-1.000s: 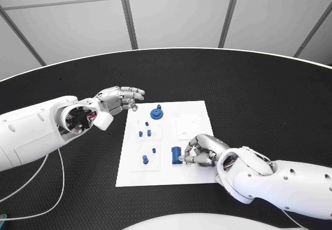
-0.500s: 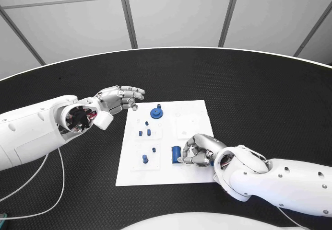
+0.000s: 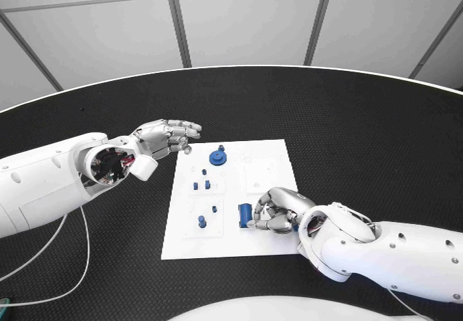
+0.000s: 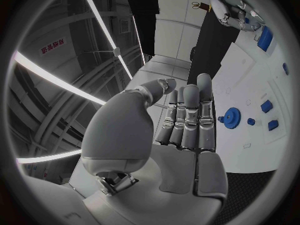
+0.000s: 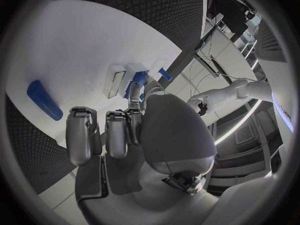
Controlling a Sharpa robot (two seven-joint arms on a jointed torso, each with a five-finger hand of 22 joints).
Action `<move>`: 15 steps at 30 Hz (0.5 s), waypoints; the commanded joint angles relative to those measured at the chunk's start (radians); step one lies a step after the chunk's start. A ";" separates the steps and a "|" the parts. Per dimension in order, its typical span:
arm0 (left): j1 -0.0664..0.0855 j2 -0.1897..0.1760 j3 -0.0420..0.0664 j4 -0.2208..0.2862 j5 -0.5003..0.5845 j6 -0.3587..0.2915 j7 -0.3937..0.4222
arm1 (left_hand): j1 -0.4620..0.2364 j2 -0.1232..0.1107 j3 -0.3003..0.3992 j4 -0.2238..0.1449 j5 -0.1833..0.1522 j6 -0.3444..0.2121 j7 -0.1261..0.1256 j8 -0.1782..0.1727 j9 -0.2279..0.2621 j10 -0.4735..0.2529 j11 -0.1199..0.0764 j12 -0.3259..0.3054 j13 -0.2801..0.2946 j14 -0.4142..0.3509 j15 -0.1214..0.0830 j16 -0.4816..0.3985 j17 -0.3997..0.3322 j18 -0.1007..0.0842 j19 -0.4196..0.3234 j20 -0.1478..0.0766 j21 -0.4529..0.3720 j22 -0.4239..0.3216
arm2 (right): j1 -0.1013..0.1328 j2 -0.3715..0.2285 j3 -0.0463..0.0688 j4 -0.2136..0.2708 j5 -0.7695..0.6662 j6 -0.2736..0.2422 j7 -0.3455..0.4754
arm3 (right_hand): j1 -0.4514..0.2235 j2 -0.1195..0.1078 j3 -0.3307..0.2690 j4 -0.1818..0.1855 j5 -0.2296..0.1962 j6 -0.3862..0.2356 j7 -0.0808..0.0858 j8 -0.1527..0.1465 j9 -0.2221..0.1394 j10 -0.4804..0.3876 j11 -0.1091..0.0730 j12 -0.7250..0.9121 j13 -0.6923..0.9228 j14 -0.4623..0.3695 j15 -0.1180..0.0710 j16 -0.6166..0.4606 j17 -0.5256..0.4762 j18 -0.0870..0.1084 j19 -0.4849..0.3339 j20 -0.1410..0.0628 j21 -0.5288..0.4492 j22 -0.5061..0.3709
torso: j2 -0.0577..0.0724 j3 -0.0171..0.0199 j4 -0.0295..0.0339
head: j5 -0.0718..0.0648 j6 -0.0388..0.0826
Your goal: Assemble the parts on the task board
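The white task board (image 3: 265, 234) lies mid-table. On it stand a blue gear (image 3: 219, 158) at the far end, small blue parts (image 3: 200, 186) and pegs (image 3: 202, 221), and a long blue bar (image 3: 245, 215). My right hand (image 3: 276, 210) hovers over the board's near right part with its fingers curled in, right beside the bar. In the right wrist view the bar (image 5: 44, 100) lies apart from the fingertips (image 5: 81, 155), which hold nothing. My left hand (image 3: 170, 138) hovers off the board's far left corner, fingers loosely bent and holding nothing; the gear (image 4: 232, 117) lies beyond its fingers (image 4: 187, 115).
Black table (image 3: 366, 134) surrounds the board on all sides. A white cable (image 3: 72, 267) trails under my left arm at the near left. The board's right column (image 3: 265, 177) carries pale recesses.
My right hand has crept slightly toward the board's middle, closer to the blue bar, which has not moved. The left hand has not moved.
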 commanded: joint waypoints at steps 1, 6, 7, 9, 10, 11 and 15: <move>0.000 0.001 0.000 -0.001 0.000 0.001 0.000 | 0.000 0.006 -0.003 -0.001 0.001 0.006 0.000 -0.005 0.001 0.002 0.004 -0.004 -0.002 -0.006 0.001 -0.006 -0.001 0.010 -0.007 0.001 -0.005 -0.001 | 0.000 0.002 0.000 -0.006 0.000 -0.001 -0.002 | 0.002 -0.001 0.006 0.002 -0.005 0.005 -0.003 -0.003 -0.002 0.055 -0.005 0.004 0.179 0.100 -0.008 0.000 0.232 -0.016 0.089 -0.007 0.001 0.244 | 0.000 -0.0009 0.0005 | -0.001 0.000; 0.000 0.002 0.000 -0.001 0.000 0.001 0.000 | 0.000 0.006 -0.003 -0.001 0.001 0.006 0.000 -0.005 0.001 0.002 0.004 -0.004 -0.002 -0.006 0.001 -0.006 -0.001 0.010 -0.007 0.001 -0.005 -0.001 | 0.000 0.009 0.000 -0.018 0.000 -0.004 -0.007 | 0.004 0.001 0.008 0.003 -0.006 0.006 -0.004 -0.003 -0.002 0.056 -0.005 0.006 0.180 0.100 -0.008 0.000 0.232 -0.016 0.089 -0.007 0.000 0.243 | 0.000 -0.0008 0.0006 | -0.001 0.001; 0.000 0.002 0.000 -0.002 0.000 0.001 0.000 | 0.000 0.006 -0.003 -0.001 0.001 0.006 0.000 -0.005 0.001 0.002 0.004 -0.004 -0.002 -0.006 0.001 -0.006 -0.001 0.010 -0.007 0.001 -0.005 -0.001 | 0.000 0.011 0.000 -0.022 0.000 -0.006 -0.009 | 0.004 0.004 0.012 0.005 -0.006 0.008 -0.004 -0.002 -0.002 0.057 -0.006 0.007 0.181 0.100 -0.008 0.000 0.232 -0.016 0.090 -0.007 0.002 0.244 | 0.000 -0.0010 0.0007 | -0.001 0.001; 0.000 0.003 0.000 -0.002 0.000 0.001 0.000 | 0.001 0.007 -0.004 -0.001 0.001 0.007 0.000 -0.005 0.001 0.002 0.004 -0.004 -0.002 -0.006 0.001 -0.005 -0.002 0.010 -0.007 0.001 -0.004 -0.002 | 0.000 0.013 0.000 -0.027 0.000 -0.008 -0.011 | 0.006 0.007 0.016 0.005 -0.005 0.009 -0.005 -0.002 -0.002 0.057 -0.006 0.007 0.181 0.100 -0.008 0.000 0.233 -0.016 0.090 -0.007 0.002 0.244 | 0.000 -0.0012 0.0005 | -0.001 0.001; 0.000 0.003 0.000 -0.002 0.000 0.001 0.000 | 0.001 0.007 -0.004 -0.001 0.001 0.007 0.000 -0.005 0.001 0.002 0.004 -0.004 -0.002 -0.006 0.001 -0.005 -0.002 0.010 -0.007 0.001 -0.004 -0.002 | 0.000 0.014 0.000 -0.029 0.000 -0.010 -0.012 | 0.007 0.008 0.018 0.005 -0.005 0.009 -0.005 -0.002 -0.002 0.057 -0.006 0.007 0.181 0.100 -0.008 0.000 0.232 -0.016 0.090 -0.007 0.002 0.244 | 0.000 -0.0014 0.0007 | -0.001 0.001; 0.000 0.003 0.000 -0.002 0.000 0.001 0.000 | 0.001 0.007 -0.004 -0.001 0.001 0.007 0.000 -0.005 0.001 0.002 0.004 -0.004 -0.002 -0.006 0.001 -0.005 -0.002 0.010 -0.007 0.001 -0.004 -0.002 | 0.000 0.014 0.000 -0.030 0.000 -0.011 -0.012 | 0.007 0.008 0.018 0.005 -0.005 0.009 -0.005 -0.002 -0.002 0.057 -0.006 0.007 0.181 0.100 -0.008 0.000 0.232 -0.016 0.090 -0.007 0.002 0.244 | 0.000 -0.0014 0.0007 | -0.001 0.001; 0.000 0.002 0.000 -0.002 0.000 0.001 0.000 | 0.001 0.007 -0.004 -0.001 0.001 0.007 0.000 -0.005 0.001 0.002 0.004 -0.004 -0.002 -0.006 0.001 -0.005 -0.002 0.010 -0.007 0.001 -0.004 -0.002 | 0.000 0.013 0.000 -0.029 0.000 -0.016 -0.012 | 0.010 0.011 0.022 0.005 -0.004 0.009 -0.005 -0.002 -0.003 0.057 -0.007 0.007 0.181 0.100 -0.008 0.000 0.233 -0.016 0.090 -0.007 0.002 0.244 | 0.000 -0.0011 0.0005 | -0.001 0.002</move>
